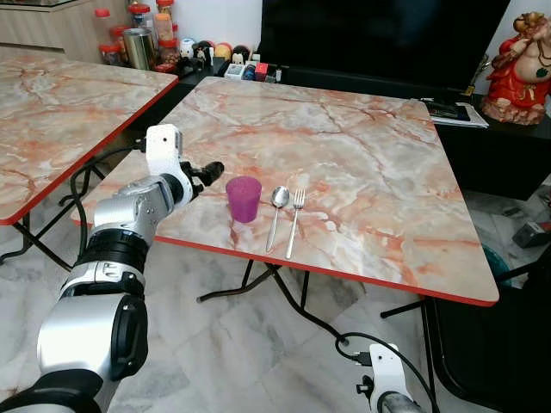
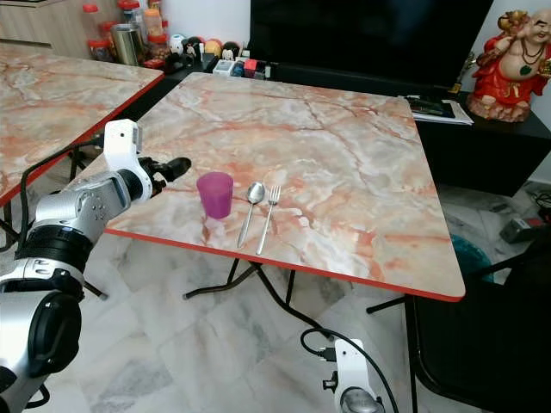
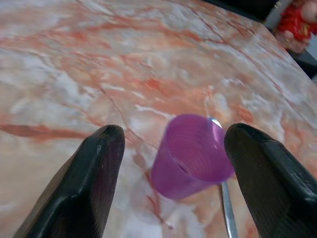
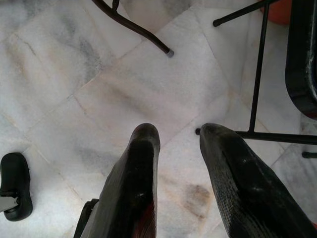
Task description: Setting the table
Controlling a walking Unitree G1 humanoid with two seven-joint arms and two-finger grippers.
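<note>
The marble-patterned worktop (image 1: 362,163) with a red edge stands on a pale tiled floor (image 1: 232,344), a second like it at 10 o'clock, jars (image 1: 138,39) and a red figurine (image 1: 521,69) behind. Near its front edge a purple cup (image 1: 244,199) stands upright, a spoon (image 1: 277,215) and fork (image 1: 294,221) just beside it at 3 o'clock. The left hand (image 1: 209,172) hovers released at the cup's 9 o'clock, apart from it; the right hand (image 4: 178,163) hangs slightly parted over the floor, its arm mostly cut off

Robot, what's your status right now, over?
Left end effector open beside purple cup, not touching. Spoon and fork laid alongside. Right arm idle, low.
</note>
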